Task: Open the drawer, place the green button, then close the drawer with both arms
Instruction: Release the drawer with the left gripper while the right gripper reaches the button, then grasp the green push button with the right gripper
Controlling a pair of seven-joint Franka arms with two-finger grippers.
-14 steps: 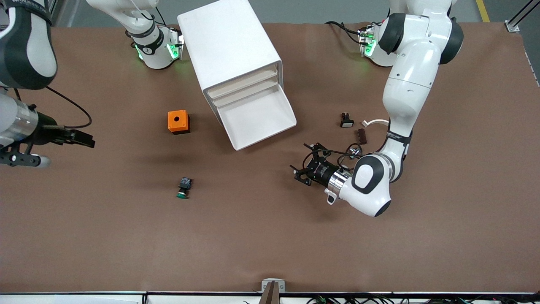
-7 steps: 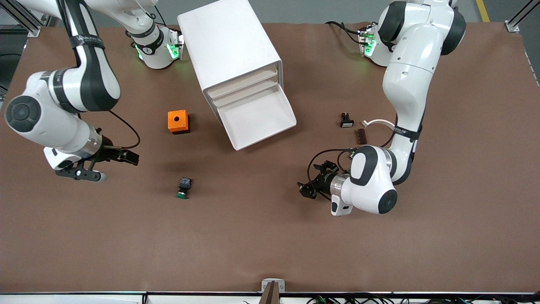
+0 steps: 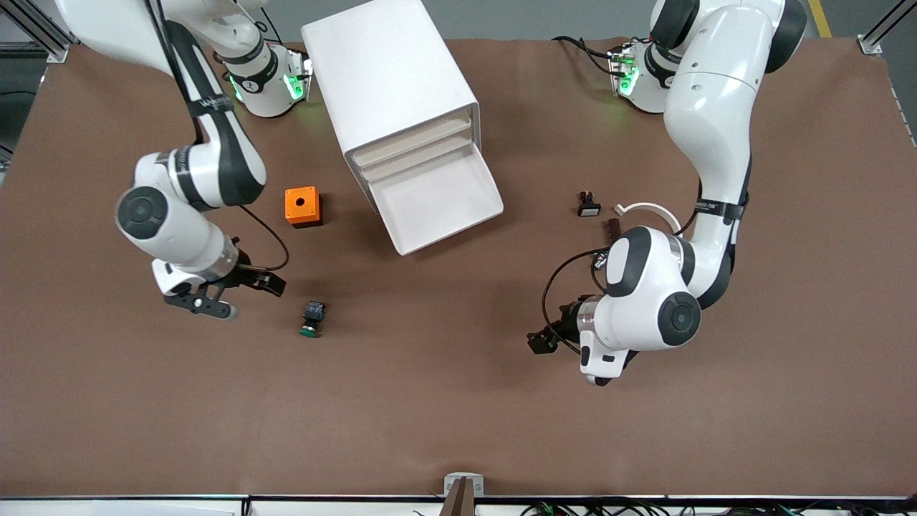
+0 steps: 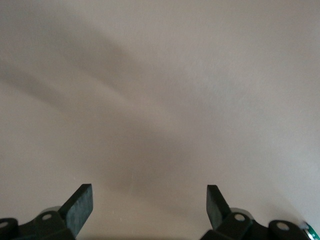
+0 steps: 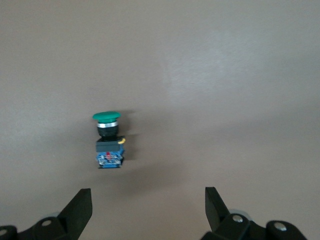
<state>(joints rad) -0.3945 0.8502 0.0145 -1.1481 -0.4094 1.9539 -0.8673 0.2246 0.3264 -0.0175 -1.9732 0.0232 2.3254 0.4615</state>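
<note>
- The right gripper (image 3: 243,290), fingers spread wide and empty, has swept in from the left edge of the front view over the last second and now hangs just beside the button (image 3: 312,319), at lower left of centre.
- The button lies on its side on the brown table (image 3: 458,416), green cap toward the camera, untouched.
- The left gripper (image 3: 542,340), also wide and empty, has drawn back toward the lower right, away from the drawer (image 3: 437,201).
- The drawer stands pulled open at the near end of the cabinet (image 3: 387,79); picking up the button seems next.
</note>
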